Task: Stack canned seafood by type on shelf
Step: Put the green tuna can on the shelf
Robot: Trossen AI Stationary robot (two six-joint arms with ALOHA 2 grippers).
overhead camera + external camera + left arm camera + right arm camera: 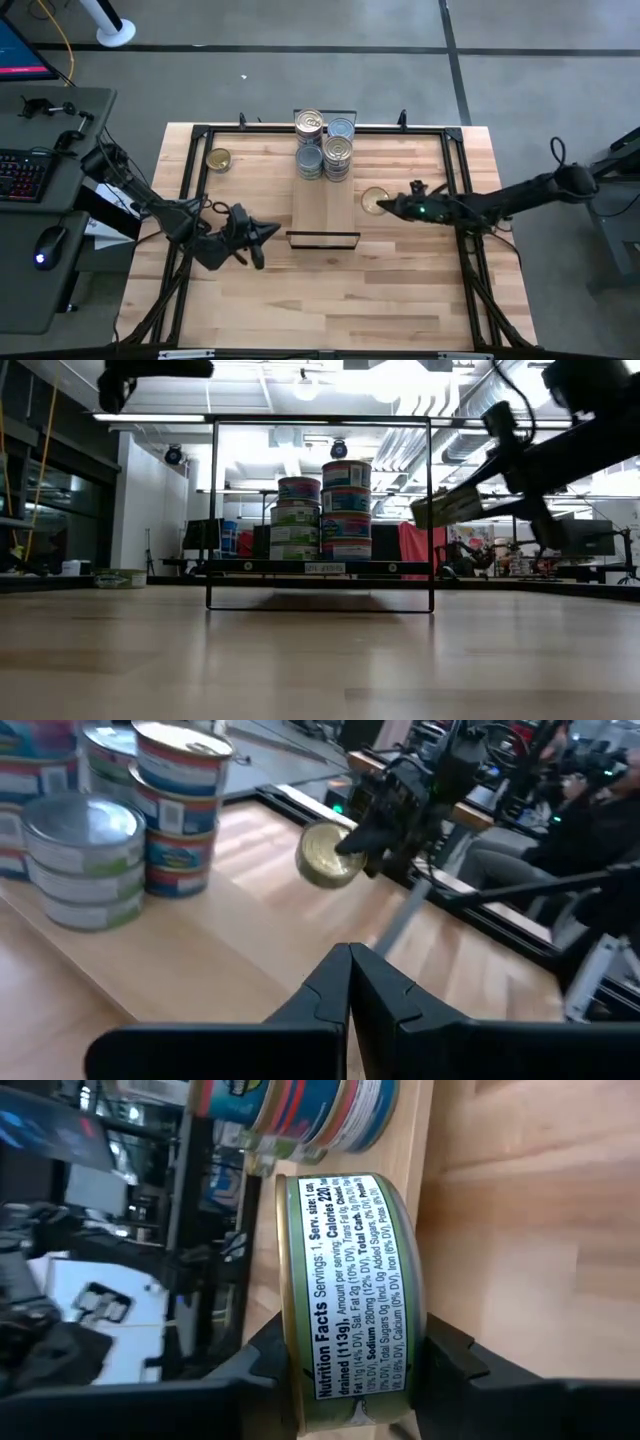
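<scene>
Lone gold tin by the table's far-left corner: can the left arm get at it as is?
Probably yes. The gold tin sits alone on bare tabletop, and the left tool, shut and empty, hovers on that side with nothing between. It would have to open first.

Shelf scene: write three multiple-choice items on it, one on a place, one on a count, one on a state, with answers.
1. Where does the lone tin on the tabletop lie?
A. left of the shelf
B. on the shelf
C. under the right gripper

2. How many stacks stand on the shelf?
A. one
B. four
C. seven

3. The left gripper has its fingers:
A. shut, empty
B. shut on a tin
C. wide open

Answers: 1 A, the high view shows it left of the shelf; 2 B, four tops show; 3 A, fingers meet in the left wrist view.
</scene>
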